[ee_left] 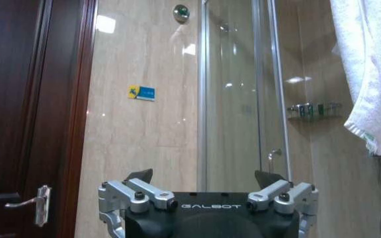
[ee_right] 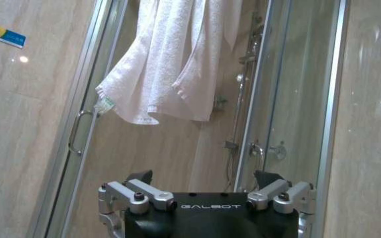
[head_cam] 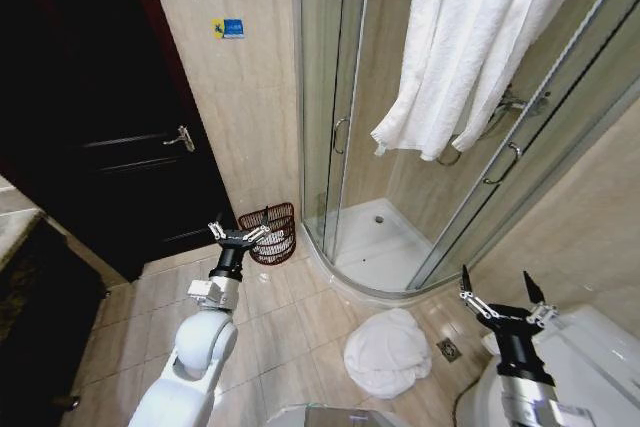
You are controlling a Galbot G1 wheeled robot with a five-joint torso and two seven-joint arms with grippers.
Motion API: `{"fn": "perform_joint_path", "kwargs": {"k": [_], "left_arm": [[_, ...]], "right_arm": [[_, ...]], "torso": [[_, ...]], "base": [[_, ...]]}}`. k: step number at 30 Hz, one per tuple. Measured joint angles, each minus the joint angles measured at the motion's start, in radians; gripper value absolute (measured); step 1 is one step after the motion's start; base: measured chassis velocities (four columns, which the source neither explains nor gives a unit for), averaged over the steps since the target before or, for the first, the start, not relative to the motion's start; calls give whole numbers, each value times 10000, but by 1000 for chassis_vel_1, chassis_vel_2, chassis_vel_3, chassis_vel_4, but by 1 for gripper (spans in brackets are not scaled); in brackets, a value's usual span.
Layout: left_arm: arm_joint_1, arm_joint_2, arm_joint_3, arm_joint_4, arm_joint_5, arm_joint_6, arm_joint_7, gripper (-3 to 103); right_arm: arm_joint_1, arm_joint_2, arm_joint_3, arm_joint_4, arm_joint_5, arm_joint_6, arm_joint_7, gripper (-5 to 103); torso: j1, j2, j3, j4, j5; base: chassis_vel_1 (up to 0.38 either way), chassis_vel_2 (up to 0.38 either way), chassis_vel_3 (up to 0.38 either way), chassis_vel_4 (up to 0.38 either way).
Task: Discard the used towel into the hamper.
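A crumpled white towel (head_cam: 385, 352) lies on the tiled floor in front of the shower, between my two arms. The hamper (head_cam: 272, 232), a small dark red-brown wire basket, stands against the wall beside the shower's glass edge. My left gripper (head_cam: 240, 231) (ee_left: 204, 174) is raised and open with nothing in it, and lines up just left of the hamper in the head view. My right gripper (head_cam: 497, 284) (ee_right: 204, 174) is raised and open too, holding nothing, to the right of the towel. A second white towel (head_cam: 470, 37) (ee_right: 170, 64) hangs over the shower glass.
The curved glass shower enclosure (head_cam: 330, 127) with its white tray (head_cam: 385, 247) fills the middle. A dark wooden door (head_cam: 110, 137) with a lever handle (head_cam: 181, 137) is on the left. A white toilet (head_cam: 600, 347) sits at lower right and a floor drain (head_cam: 449, 350) lies beside the towel.
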Motion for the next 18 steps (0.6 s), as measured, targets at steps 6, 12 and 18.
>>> {"fn": "perform_joint_path", "kwargs": {"k": [6, 12, 18], "left_arm": [[2, 0, 0, -1, 1, 2, 2, 100], [2, 0, 0, 0, 1, 2, 1, 100], [2, 0, 0, 0, 1, 2, 1, 100]], "right_arm": [[-1, 0, 1, 0, 1, 1, 2, 100], [0, 0, 1, 0, 1, 2, 2, 100], [0, 0, 1, 0, 1, 1, 2, 100]], "torso": [[18, 56, 33, 1, 0], [20, 61, 38, 1, 0], [18, 48, 31, 0, 0]], "base": [[0, 0, 0, 0], [0, 0, 0, 0], [0, 0, 0, 0]]}}
